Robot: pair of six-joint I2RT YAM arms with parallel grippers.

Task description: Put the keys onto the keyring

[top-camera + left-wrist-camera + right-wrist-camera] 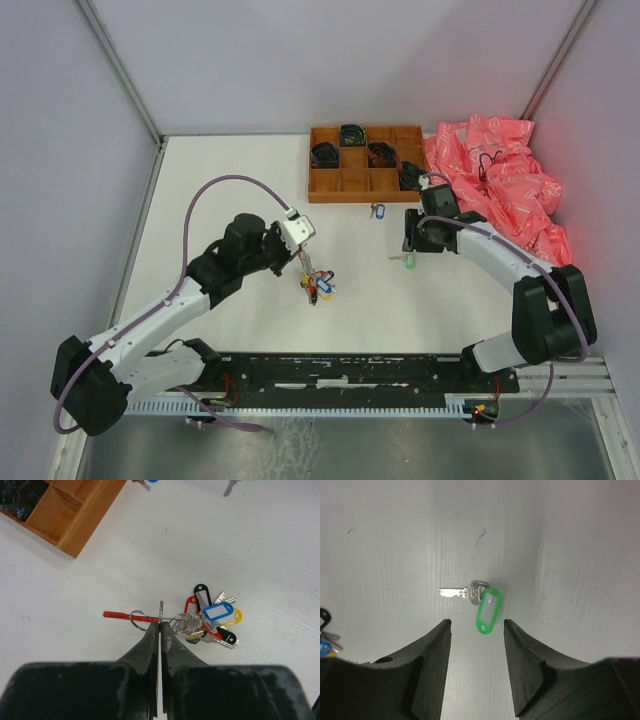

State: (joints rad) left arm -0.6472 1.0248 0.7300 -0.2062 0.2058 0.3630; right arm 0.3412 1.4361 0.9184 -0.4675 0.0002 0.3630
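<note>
Right of table (220,200) centre, I'd lower the open right gripper (476,625) squarely and pinch the green key (487,611) by its tag, left gripper (161,626) clamped on keyring (161,611).

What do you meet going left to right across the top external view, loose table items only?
keyring with its tagged bunch → blue-tagged key → green-tagged key → pink bags. Wooden tray omitted: it spans several.
</note>
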